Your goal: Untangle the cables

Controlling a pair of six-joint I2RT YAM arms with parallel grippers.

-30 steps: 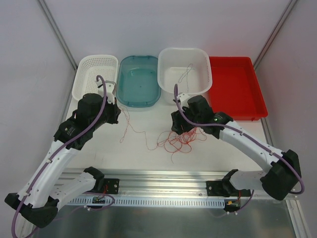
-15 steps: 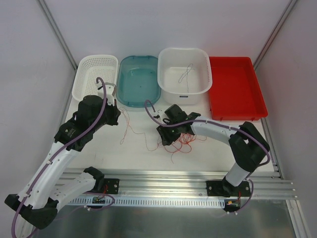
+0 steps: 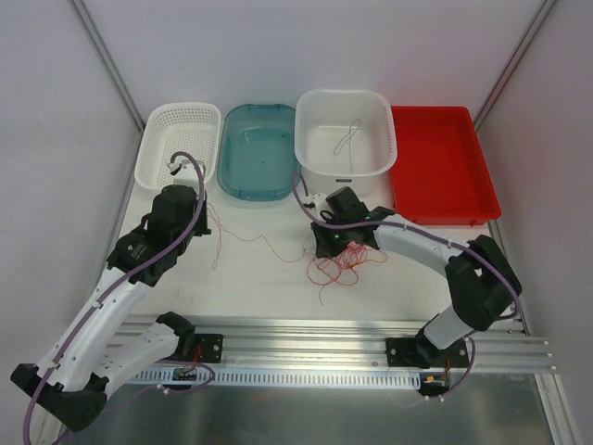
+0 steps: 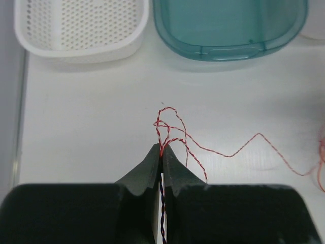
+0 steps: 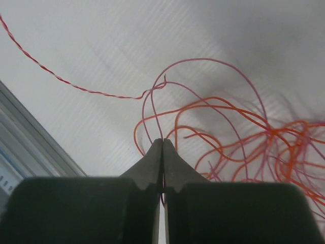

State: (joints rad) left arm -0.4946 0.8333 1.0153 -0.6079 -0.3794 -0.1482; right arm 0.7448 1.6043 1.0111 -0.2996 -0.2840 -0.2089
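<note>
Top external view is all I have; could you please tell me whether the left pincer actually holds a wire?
Observer: Yes, the left pincer is shut on a red-and-white twisted wire.
Operator: Thanks. And the right one?
Observer: The right pincer is shut on a pink wire, not an orange one.
Operator: Is that wire free of the rest?
Observer: No, its loop runs into the orange tangle beside the tips.
</note>
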